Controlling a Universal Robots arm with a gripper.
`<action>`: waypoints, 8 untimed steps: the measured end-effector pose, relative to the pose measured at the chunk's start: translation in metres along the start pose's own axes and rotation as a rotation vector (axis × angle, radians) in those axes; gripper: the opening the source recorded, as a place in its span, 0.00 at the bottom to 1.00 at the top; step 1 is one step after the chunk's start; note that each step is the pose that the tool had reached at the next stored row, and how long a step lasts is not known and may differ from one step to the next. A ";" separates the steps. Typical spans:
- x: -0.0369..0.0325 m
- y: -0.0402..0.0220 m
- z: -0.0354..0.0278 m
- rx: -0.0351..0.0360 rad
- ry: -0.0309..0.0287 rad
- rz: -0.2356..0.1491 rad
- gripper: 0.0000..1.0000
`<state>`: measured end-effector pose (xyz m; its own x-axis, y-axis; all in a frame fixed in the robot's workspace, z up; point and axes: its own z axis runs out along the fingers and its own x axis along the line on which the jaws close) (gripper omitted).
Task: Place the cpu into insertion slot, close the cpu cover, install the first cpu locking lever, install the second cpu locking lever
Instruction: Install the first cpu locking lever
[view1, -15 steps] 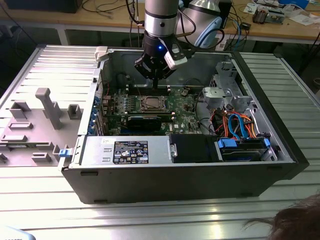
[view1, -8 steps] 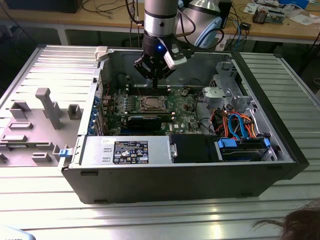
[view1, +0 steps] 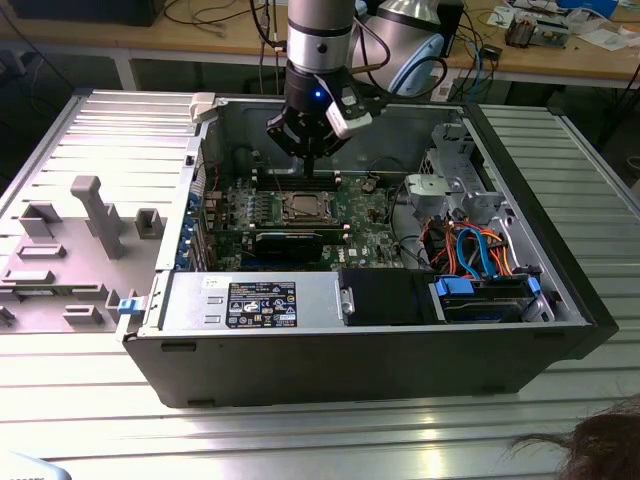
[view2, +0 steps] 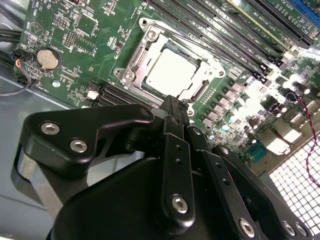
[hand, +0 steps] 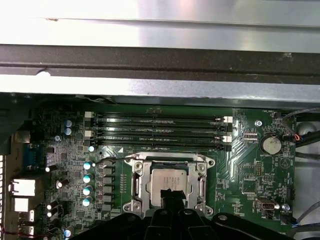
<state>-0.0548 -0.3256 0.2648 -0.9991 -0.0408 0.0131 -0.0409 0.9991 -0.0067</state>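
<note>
The cpu (view2: 172, 75) lies flat in the insertion slot (hand: 135, 162) on the green board, its pale metal face up. The cpu cover (view2: 134, 62) rests down around it, and the chip shows through its window. Thin wire levers run along the socket's sides. In both wrist views my gripper (view2: 173, 102) hangs just above the socket's near edge, black fingers shut together with nothing between them. In the exterior view the gripper (view1: 312, 168) stands inside the open case, a little above the cpu (view1: 303, 207).
Long black memory slots (hand: 157, 130) run beside the socket, with a coin battery (hand: 271, 145) nearby. A long black card (view1: 290, 240), a drive cage with blue and orange cables (view1: 480, 255) and the case walls (view1: 230, 130) ring the board. A grey fixture tray (view1: 70, 250) sits outside.
</note>
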 end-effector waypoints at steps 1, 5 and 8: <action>0.0002 0.0002 0.0000 0.0000 0.0000 0.000 0.11; 0.0010 0.0014 0.0000 0.0000 0.0000 0.000 0.11; 0.0016 0.0019 0.0000 0.0001 0.0000 0.000 0.11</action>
<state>-0.0566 -0.3237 0.2648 -0.9991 -0.0409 0.0132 -0.0410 0.9991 -0.0068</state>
